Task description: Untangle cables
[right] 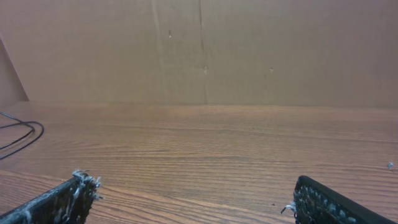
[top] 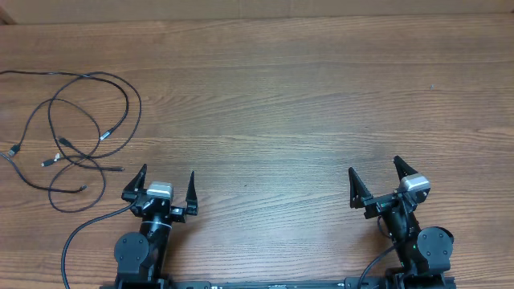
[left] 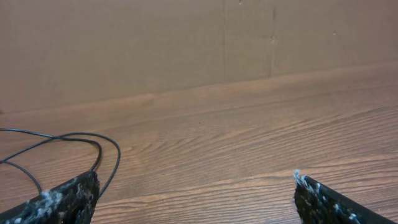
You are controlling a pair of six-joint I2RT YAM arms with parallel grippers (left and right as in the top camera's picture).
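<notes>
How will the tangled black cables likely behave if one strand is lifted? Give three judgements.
Probably floppy: the cables lie in loose crossing loops. Likely light, being thin. One lifted strand would probably drag others, since loops overlap.

Even warm light, soft wrist views

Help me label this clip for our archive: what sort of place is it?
Likely a robotics lab bench, not a home: a bare wood-grain table, a plain brown board backdrop, and the left gripper and right gripper standing open near loose cables.
</notes>
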